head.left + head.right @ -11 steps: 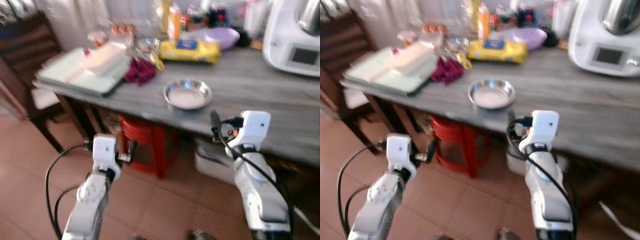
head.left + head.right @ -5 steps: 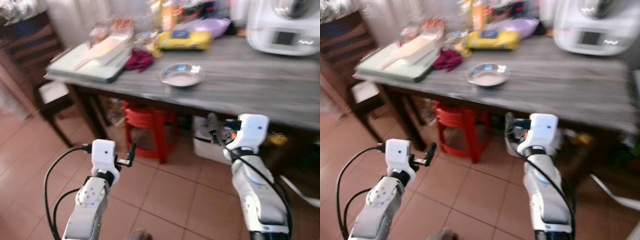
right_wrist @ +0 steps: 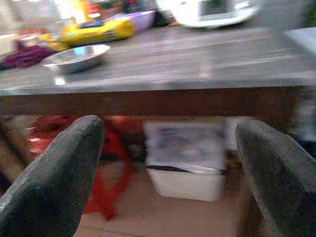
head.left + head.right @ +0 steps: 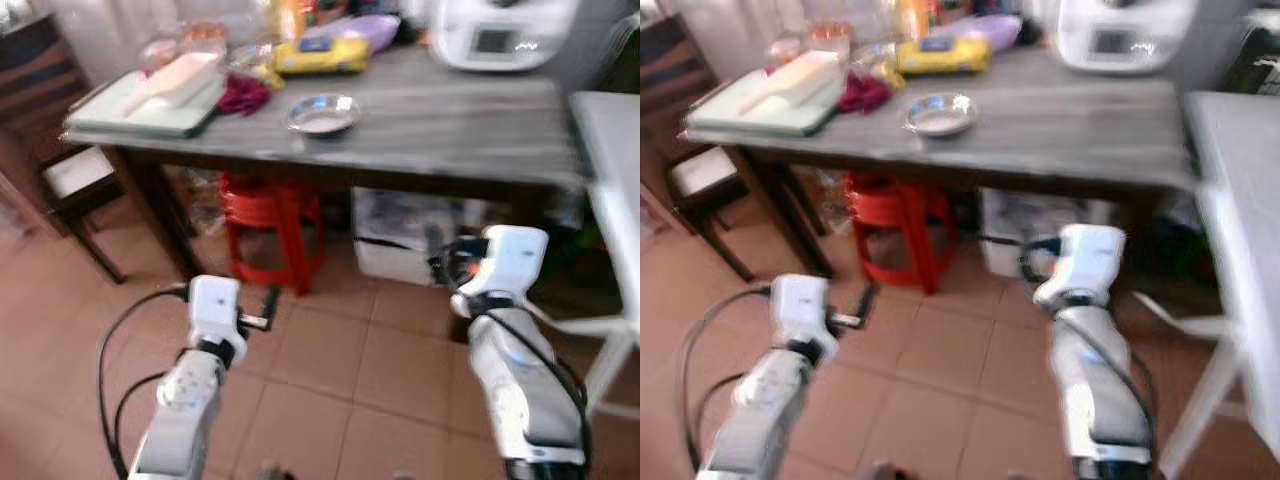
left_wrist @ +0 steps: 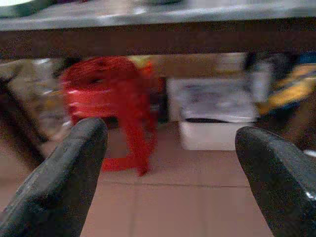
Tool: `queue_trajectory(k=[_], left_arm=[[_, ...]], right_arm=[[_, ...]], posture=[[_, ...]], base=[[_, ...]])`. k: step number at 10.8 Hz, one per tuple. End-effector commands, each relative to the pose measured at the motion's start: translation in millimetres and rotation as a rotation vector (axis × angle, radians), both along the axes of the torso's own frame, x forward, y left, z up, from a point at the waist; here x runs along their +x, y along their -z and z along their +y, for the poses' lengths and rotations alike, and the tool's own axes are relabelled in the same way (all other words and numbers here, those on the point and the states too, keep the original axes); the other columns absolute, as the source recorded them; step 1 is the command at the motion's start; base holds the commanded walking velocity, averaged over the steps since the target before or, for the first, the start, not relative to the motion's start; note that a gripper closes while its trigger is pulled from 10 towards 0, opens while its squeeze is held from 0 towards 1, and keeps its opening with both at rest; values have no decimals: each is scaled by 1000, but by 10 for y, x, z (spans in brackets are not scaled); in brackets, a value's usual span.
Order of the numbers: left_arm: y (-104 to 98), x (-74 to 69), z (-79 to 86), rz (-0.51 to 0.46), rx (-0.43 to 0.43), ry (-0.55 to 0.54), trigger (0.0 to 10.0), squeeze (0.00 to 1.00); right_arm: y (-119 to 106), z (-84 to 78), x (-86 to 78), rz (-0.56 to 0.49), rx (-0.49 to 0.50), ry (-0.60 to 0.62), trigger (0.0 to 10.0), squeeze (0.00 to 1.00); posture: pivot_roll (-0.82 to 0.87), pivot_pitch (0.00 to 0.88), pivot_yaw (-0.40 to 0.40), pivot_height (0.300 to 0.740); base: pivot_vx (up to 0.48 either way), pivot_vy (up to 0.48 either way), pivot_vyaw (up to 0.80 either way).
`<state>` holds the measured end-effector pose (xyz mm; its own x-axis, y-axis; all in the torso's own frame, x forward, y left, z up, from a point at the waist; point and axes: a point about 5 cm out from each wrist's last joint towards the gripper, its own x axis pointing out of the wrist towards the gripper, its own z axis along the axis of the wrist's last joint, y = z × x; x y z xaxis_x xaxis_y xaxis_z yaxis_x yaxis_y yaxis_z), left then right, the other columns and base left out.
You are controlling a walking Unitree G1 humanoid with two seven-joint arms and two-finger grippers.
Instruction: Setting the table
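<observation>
Standing well back from the grey wood-grain counter (image 4: 450, 110), both arms raised over the tiled floor (image 4: 330, 360). Left gripper (image 5: 168, 168) and right gripper (image 3: 168, 163) empty, fingers spread wide. Shallow round steel bowl (image 4: 322, 113) sits near the counter's front edge — shiny, thin-rimmed, likely slippery. To do the pickup well: close in squarely, stop short of the red plastic stool (image 4: 262, 215) underneath, then pinch the rim rather than the curved wall — judgement only.
</observation>
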<state>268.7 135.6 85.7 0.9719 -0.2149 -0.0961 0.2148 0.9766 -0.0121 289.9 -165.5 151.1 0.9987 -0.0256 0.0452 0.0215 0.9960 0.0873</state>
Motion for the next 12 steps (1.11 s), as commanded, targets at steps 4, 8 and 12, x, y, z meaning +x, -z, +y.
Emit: queue_trajectory(k=[4, 8, 12], left_arm=[[-16, 2, 69, -24, 18, 17, 10000, 0], [-70, 21, -9, -58, 6, 64, 10000, 0], [-107, 83, -85, -76, -14, 71, 10000, 0]], right_arm=[[-34, 76, 4, -17, 11, -26, 10000, 0], [-46, 96, 24, -22, 6, -29, 10000, 0], [-49, 121, 40, -28, 1, -38, 10000, 0]], posture=[[-54, 91, 64, 740], [-49, 87, 64, 740], [-47, 79, 62, 740]], base=[[-67, 0, -181], [0, -64, 0], [0, -466, 0]])
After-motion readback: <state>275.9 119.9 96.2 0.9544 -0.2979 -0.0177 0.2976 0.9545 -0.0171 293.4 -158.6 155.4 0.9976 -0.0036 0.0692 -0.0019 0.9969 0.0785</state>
